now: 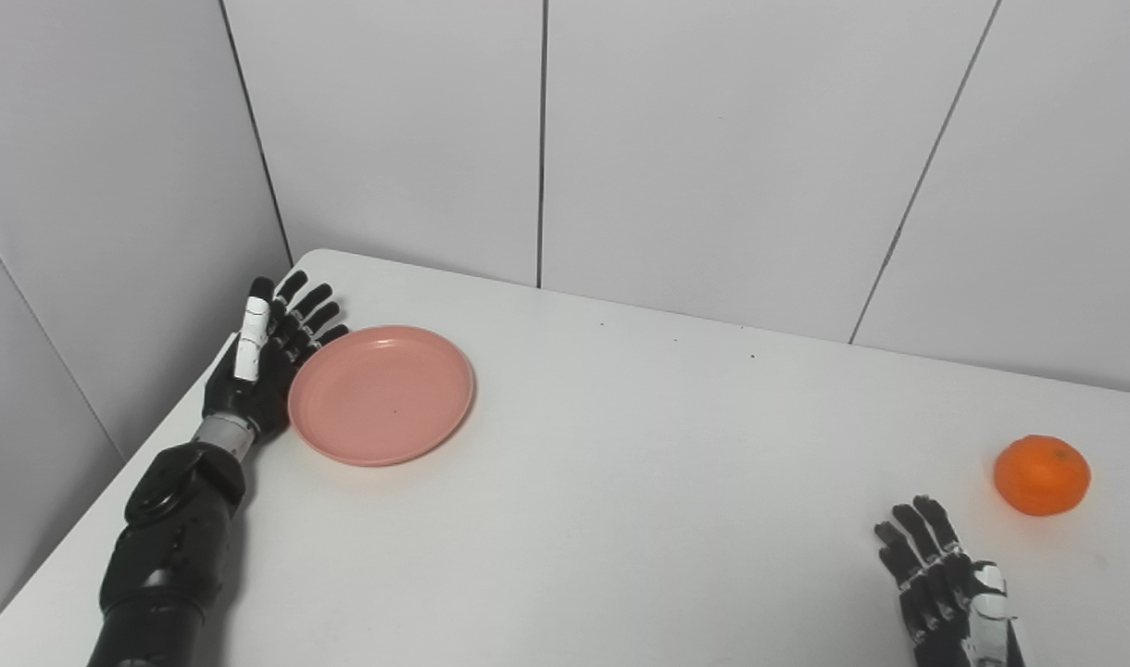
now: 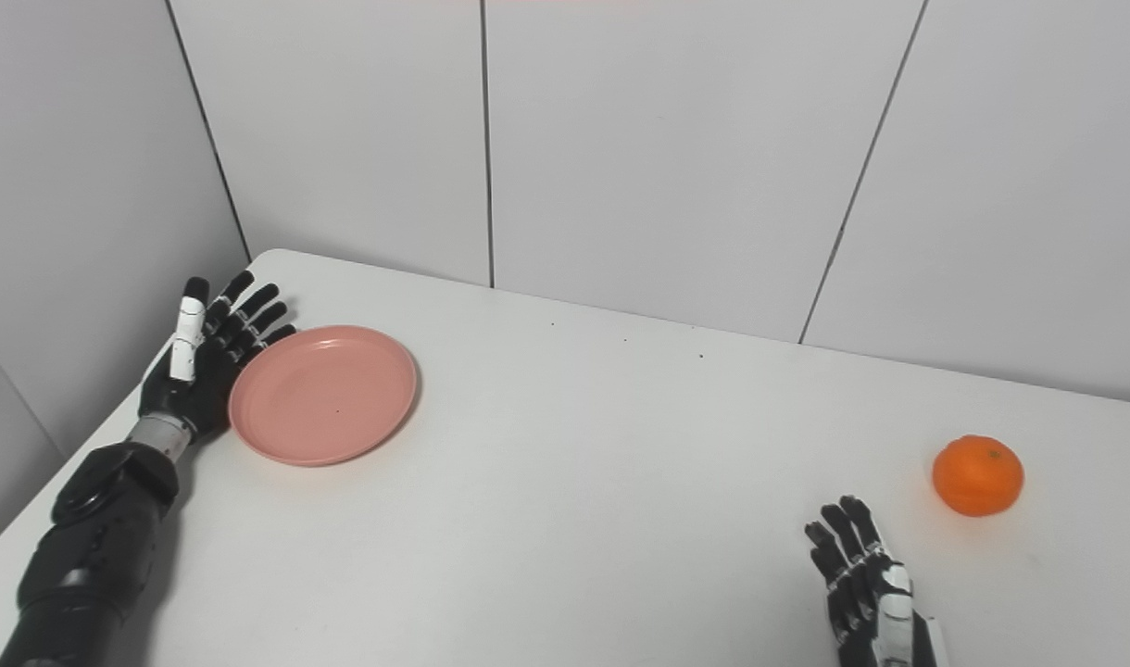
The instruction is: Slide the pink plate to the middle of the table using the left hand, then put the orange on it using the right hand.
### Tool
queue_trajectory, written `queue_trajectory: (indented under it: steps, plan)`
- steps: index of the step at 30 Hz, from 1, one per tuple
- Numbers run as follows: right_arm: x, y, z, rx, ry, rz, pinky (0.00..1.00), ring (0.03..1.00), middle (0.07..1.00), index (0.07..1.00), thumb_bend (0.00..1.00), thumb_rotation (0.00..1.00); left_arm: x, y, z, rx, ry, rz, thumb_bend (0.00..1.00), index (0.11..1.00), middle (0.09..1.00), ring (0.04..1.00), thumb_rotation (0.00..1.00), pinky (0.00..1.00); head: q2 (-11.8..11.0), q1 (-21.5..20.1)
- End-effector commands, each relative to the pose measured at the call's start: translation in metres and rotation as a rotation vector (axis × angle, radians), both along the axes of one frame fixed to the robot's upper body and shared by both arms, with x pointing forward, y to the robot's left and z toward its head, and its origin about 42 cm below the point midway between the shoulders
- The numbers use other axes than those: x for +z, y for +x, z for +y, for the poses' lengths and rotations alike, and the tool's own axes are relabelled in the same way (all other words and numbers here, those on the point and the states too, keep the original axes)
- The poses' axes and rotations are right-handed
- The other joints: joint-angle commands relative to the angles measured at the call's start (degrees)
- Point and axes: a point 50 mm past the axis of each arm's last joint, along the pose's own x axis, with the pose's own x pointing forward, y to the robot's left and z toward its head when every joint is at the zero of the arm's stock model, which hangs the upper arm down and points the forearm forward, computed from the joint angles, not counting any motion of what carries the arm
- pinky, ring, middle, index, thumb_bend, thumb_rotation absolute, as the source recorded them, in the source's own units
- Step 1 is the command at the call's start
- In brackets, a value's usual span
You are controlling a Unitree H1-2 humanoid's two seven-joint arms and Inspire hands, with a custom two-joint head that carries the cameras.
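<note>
Closest to the camera, the right robot hand lies flat on the white surface with fingers spread and empty, just short of the orange, probably waiting its turn. Far to the left of the orange, the pink plate sits near the surface's left edge, well away from the middle. The left robot hand stands edge-on with fingers extended and apart, holding nothing, pressed against the plate's outer rim, seemingly placed there to push it toward the orange's side.
</note>
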Motion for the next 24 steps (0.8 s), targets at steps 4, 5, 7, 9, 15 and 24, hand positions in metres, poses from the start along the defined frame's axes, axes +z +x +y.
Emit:
queue_trajectory:
  steps: [4,5,7,9,15,24]
  plan:
    - [-0.013,-0.009,0.004,-0.002,0.016,0.034,0.96,0.893,0.908,0.906,0.74,0.99,0.014,0.005,-0.01,0.008,-0.06,-0.038,0.92,0.953,0.945,0.951,0.8,0.86,0.13,-0.14]
    - [-0.013,-0.01,0.004,-0.002,0.015,0.034,0.95,0.891,0.907,0.903,0.74,0.99,0.014,0.005,-0.012,0.01,-0.075,-0.04,0.91,0.96,0.949,0.956,0.8,0.86,0.12,-0.15]
    - [-0.013,-0.01,0.004,-0.003,0.011,0.033,0.94,0.887,0.903,0.899,0.74,0.99,0.015,0.005,-0.017,0.007,-0.097,-0.044,0.91,0.962,0.95,0.958,0.8,0.87,0.14,-0.21]
    - [-0.012,-0.01,0.004,-0.003,0.009,0.034,0.94,0.884,0.902,0.896,0.74,0.99,0.014,0.005,-0.023,0.002,-0.115,-0.046,0.92,0.977,0.961,0.98,0.79,0.92,0.14,-0.28]
    - [-0.012,-0.009,0.006,-0.006,0.014,0.036,0.94,0.889,0.903,0.903,0.72,0.99,0.009,0.005,-0.036,-0.005,-0.144,-0.018,0.94,0.998,0.995,1.0,0.79,1.0,-0.03,-0.24]
    - [-0.014,-0.009,0.006,-0.01,0.006,0.047,0.95,0.888,0.904,0.902,0.72,1.0,-0.005,0.003,-0.05,-0.002,-0.157,-0.005,0.89,1.0,0.987,1.0,0.8,1.0,-0.02,-0.4]
